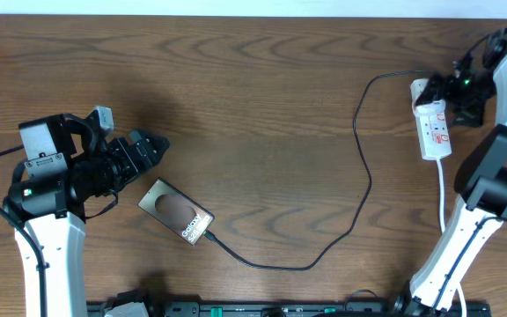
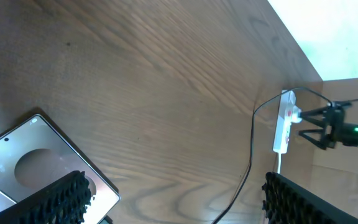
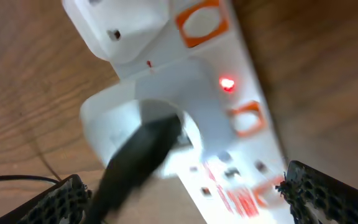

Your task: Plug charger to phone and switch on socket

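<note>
The phone (image 1: 177,212) lies flat at front left of centre, bronze face up; it also shows in the left wrist view (image 2: 27,165). The black charger cable (image 1: 359,167) runs from the phone's lower right end in a long curve up to the white socket strip (image 1: 434,128) at the right. In the right wrist view the strip (image 3: 229,118) fills the frame, with a red light (image 3: 227,83) lit and a white plug (image 3: 135,130) with a black lead in it. My left gripper (image 1: 152,148) is open high above the table, behind and to the left of the phone. My right gripper (image 1: 454,91) is open beside the strip's top end.
The strip's white cord (image 1: 441,189) runs down toward the right arm's base (image 1: 451,264). A dark rail (image 1: 280,309) lines the front edge. The left arm's base stands at front left (image 1: 47,255).
</note>
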Available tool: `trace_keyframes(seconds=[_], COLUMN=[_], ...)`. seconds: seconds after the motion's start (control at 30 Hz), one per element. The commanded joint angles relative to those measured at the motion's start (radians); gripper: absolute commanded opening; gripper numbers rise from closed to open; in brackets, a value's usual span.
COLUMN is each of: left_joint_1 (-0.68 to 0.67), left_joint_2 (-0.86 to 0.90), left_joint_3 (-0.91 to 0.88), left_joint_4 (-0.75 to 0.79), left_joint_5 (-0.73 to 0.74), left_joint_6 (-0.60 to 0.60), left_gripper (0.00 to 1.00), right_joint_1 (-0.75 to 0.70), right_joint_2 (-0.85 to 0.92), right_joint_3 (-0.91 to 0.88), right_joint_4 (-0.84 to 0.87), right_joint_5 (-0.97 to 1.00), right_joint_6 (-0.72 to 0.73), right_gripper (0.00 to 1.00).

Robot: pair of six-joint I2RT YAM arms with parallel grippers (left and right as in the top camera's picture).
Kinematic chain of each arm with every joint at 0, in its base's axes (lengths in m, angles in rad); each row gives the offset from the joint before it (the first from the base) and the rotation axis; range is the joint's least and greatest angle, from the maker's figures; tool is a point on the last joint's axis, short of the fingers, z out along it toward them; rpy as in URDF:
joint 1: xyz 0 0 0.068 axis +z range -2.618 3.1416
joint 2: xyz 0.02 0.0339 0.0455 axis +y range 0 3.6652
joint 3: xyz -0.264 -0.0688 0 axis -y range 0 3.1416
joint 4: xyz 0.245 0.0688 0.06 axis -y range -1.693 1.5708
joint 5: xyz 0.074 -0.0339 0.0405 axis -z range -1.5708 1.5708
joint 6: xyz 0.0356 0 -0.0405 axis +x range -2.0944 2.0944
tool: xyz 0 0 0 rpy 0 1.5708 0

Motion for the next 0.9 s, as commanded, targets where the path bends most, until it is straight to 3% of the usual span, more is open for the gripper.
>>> trace_keyframes(seconds=[0.0,0.53,0.87], left_joint_1=[-0.004,-0.004,-0.004], left_joint_2=[-0.008,-0.008,-0.008], left_joint_3=[0.019,0.019,0.019], left_joint_4=[-0.003,-0.006,-0.006], left_joint_5=[-0.006,-0.006,-0.006], left_joint_6=[0.017,0.017,0.017], left_gripper=[0.88,0.88,0.88], right_joint_1=[-0.001,0.061,0.156], right_joint_2=[-0.186,-0.721,-0.830], right_joint_3=[0.024,0.024,0.024], right_joint_4=[-0.003,-0.195,-0.339], right_joint_5=[0.052,0.039,0.039], right_joint_6=[0.041,0.043,0.043], right_gripper=[0.99,0.99,0.99])
